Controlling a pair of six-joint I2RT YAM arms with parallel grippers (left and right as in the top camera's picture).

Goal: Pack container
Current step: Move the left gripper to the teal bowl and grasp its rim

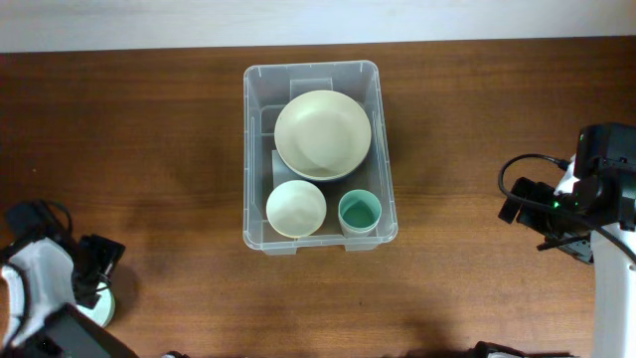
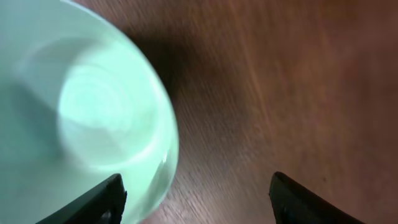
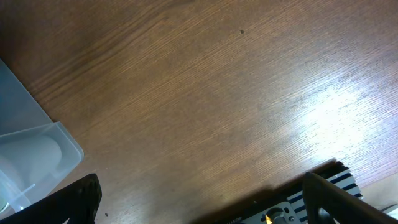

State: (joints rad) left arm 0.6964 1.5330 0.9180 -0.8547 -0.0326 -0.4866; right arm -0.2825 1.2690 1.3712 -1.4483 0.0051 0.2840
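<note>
The clear plastic container (image 1: pixel 260 149) stands at the table's middle. It holds a large cream bowl (image 1: pixel 322 134), a small cream bowl (image 1: pixel 295 208) and a green cup (image 1: pixel 360 213). Its corner shows in the right wrist view (image 3: pixel 37 146). A pale green cup (image 1: pixel 103 307) stands at the front left. In the left wrist view it (image 2: pixel 74 112) sits close below my open left gripper (image 2: pixel 196 199), one finger over its rim and the other over bare wood. My left gripper (image 1: pixel 91 267) is beside that cup. My right gripper (image 3: pixel 202 199) is open and empty over wood at the right (image 1: pixel 542 214).
The wooden table (image 1: pixel 149 149) runs to a pale wall edge at the back. The right arm's base and cable (image 1: pixel 517 179) sit at the right edge. A striped part of the base (image 3: pixel 336 180) shows in the right wrist view.
</note>
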